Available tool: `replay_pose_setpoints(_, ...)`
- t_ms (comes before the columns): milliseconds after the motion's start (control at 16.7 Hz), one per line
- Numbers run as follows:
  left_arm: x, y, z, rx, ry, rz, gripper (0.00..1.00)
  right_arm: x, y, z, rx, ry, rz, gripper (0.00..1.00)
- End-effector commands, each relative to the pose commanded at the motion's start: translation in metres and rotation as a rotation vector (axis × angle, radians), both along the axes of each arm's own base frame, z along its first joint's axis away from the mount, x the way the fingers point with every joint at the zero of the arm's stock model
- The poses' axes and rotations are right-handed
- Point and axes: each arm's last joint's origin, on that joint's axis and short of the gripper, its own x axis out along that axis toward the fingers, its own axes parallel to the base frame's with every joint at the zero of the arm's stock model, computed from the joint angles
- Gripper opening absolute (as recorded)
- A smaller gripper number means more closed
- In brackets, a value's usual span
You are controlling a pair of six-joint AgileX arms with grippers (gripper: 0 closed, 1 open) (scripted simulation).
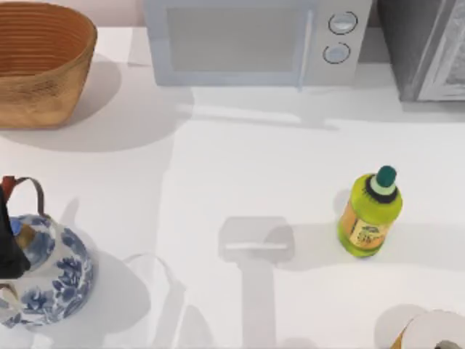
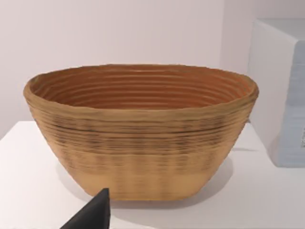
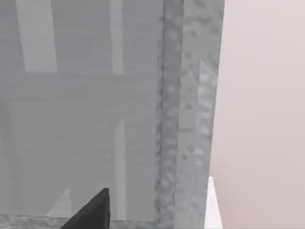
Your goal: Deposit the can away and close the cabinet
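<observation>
The grey cabinet (image 1: 421, 47) stands at the table's back right corner, with a paler panel slanting along its right side. Its grey face (image 3: 95, 95) is close in the right wrist view, where one dark fingertip (image 3: 93, 210) of my right gripper shows. A round white-topped thing with an orange side (image 1: 429, 331) pokes in at the front right edge; I cannot tell if it is the can. One dark fingertip (image 2: 93, 213) of my left gripper points at the woven basket (image 2: 143, 133). A dark part of my left arm (image 1: 9, 251) hangs at the left edge.
A woven basket (image 1: 40, 62) sits at the back left and a microwave (image 1: 254, 40) at the back middle. A blue-and-white teapot (image 1: 47, 273) stands front left. A yellow-green bottle with a dark green cap (image 1: 370, 213) stands right of centre.
</observation>
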Motion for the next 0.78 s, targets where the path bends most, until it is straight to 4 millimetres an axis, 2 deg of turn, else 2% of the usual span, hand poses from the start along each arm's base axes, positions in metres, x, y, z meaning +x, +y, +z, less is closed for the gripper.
replay_pose_setpoints(180,0.0,0.0,0.0,0.0,0.0,0.0,1.0,0.01,-0.019,0.057,0.029,0.015,0.007,1.0)
replay_pose_setpoints(360,0.0,0.0,0.0,0.0,0.0,0.0,1.0,0.012,-0.021,0.124,0.061,0.032,0.01,1.0)
replay_pose_setpoints(600,0.0,0.0,0.0,0.0,0.0,0.0,1.0,-0.002,0.006,0.211,0.064,0.034,0.0,1.0)
replay_pose_setpoints(780,0.0,0.0,0.0,0.0,0.0,0.0,1.0,-0.018,0.033,0.258,0.039,0.02,-0.019,1.0)
